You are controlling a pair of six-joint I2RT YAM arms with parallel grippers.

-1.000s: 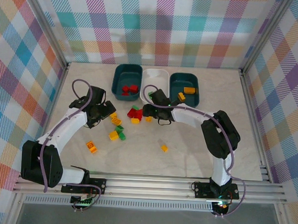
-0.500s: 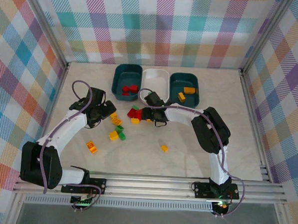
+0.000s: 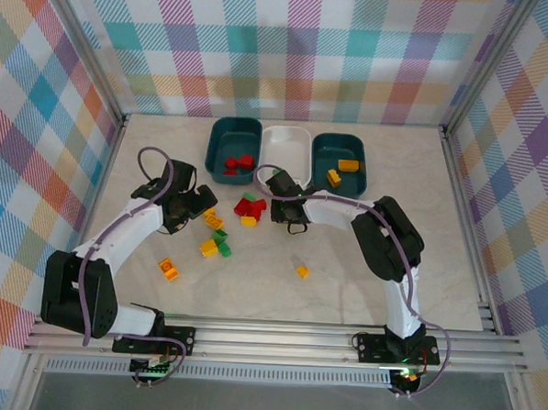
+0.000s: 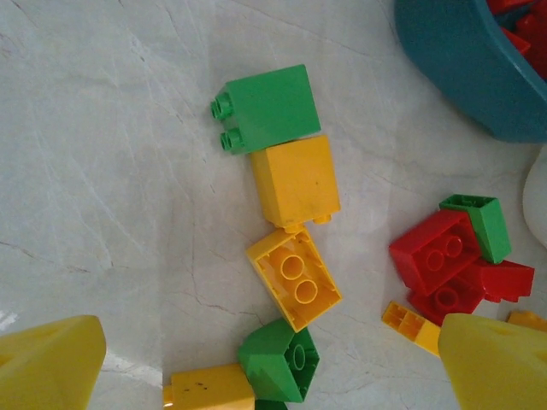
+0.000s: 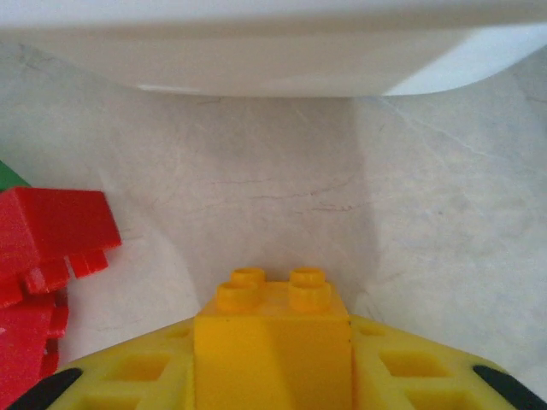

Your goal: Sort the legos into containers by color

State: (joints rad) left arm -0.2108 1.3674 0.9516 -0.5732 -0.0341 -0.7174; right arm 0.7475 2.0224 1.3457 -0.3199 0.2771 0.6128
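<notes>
Left of the white tub [image 3: 288, 151], our left end effector [image 3: 196, 207] hangs wide open and empty over loose bricks [image 4: 294, 278]. Close in front of the white tub, our right end effector [image 3: 276, 205] pinches a yellow brick [image 5: 273, 342]. We judge it belongs in the teal tub [image 3: 353, 180] right of the white tub, nearest this arm.

No readable text, labels or numbers anywhere
</notes>
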